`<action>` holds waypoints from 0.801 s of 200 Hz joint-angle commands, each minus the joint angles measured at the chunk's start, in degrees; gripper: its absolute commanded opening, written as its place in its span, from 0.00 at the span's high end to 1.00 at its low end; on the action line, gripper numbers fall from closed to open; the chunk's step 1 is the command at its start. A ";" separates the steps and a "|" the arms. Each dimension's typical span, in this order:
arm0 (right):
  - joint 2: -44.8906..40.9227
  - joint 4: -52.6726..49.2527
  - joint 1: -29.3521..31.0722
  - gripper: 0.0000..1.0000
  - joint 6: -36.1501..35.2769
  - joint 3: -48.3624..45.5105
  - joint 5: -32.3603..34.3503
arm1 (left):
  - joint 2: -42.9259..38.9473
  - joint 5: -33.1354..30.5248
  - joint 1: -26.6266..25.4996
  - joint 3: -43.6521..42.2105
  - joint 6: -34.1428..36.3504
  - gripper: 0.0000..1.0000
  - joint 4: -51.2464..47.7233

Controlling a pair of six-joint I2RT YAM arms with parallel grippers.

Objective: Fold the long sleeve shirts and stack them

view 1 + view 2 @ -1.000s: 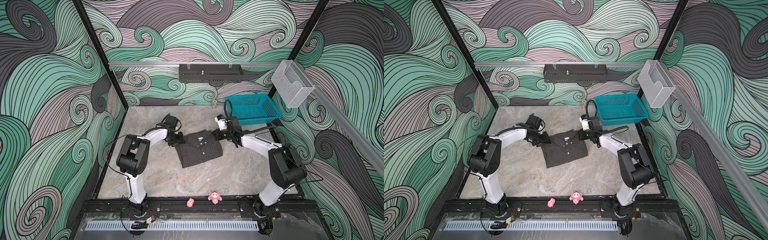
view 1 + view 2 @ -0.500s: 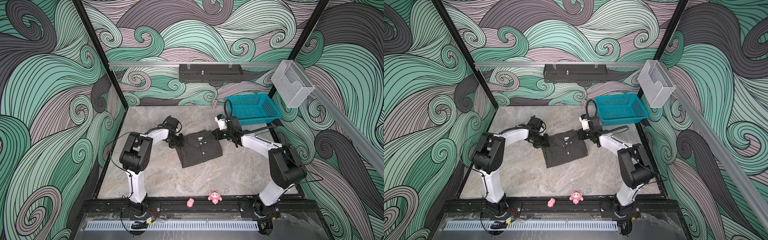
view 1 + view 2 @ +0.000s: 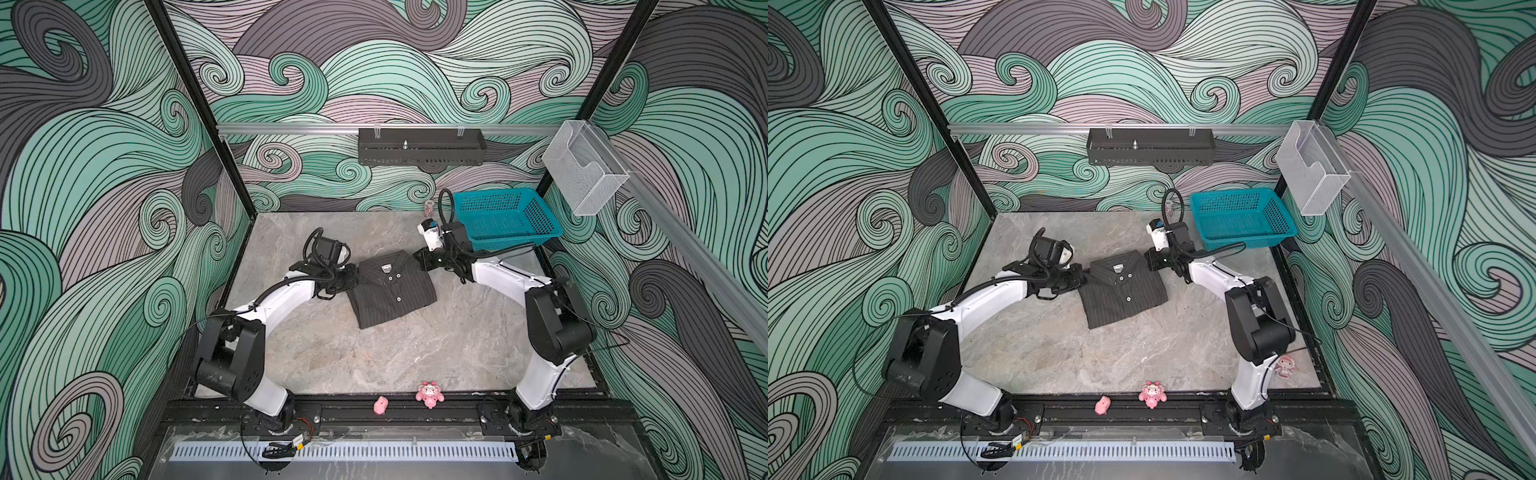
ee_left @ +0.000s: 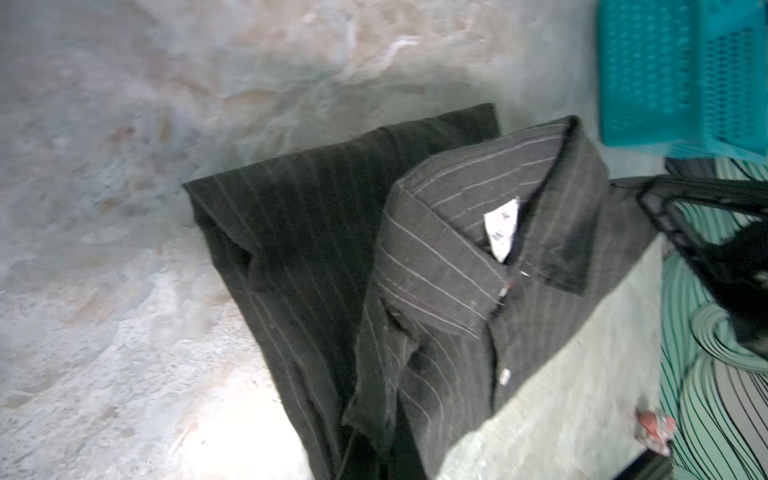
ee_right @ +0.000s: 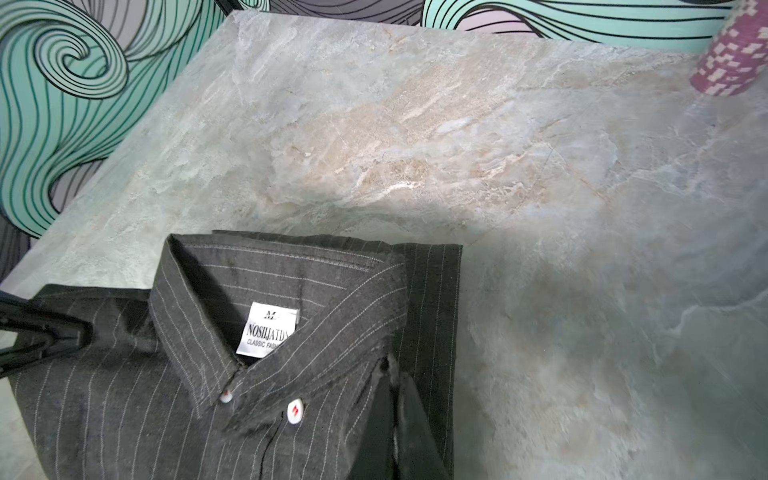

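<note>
The long sleeve shirt [image 3: 392,291] was held up, folded into a compact rectangle, collar up, over the middle of the marble table [image 3: 374,357], its sides skewed a little against the table's edges. The left gripper [image 3: 351,277] sat at its left shoulder edge and the right gripper [image 3: 420,259] at its far right corner beside the collar. Both were pinched narrow on the cloth, which bunched up toward each wrist camera. Bare table lay open from the shirt's near hem to the front rail, where a pink plush toy [image 3: 430,394] and a smaller pink figure [image 3: 380,405] sat, and also behind the collar to the back wall. The teal basket [image 3: 503,216] filled the far right corner, close behind the right wrist, with a small patterned cup [image 3: 429,208] beside it.
</note>
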 commanded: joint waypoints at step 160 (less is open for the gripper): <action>3.77 1.74 0.90 1.00 0.47 4.21 3.19 | -3.76 -4.00 3.96 1.50 2.45 1.00 5.92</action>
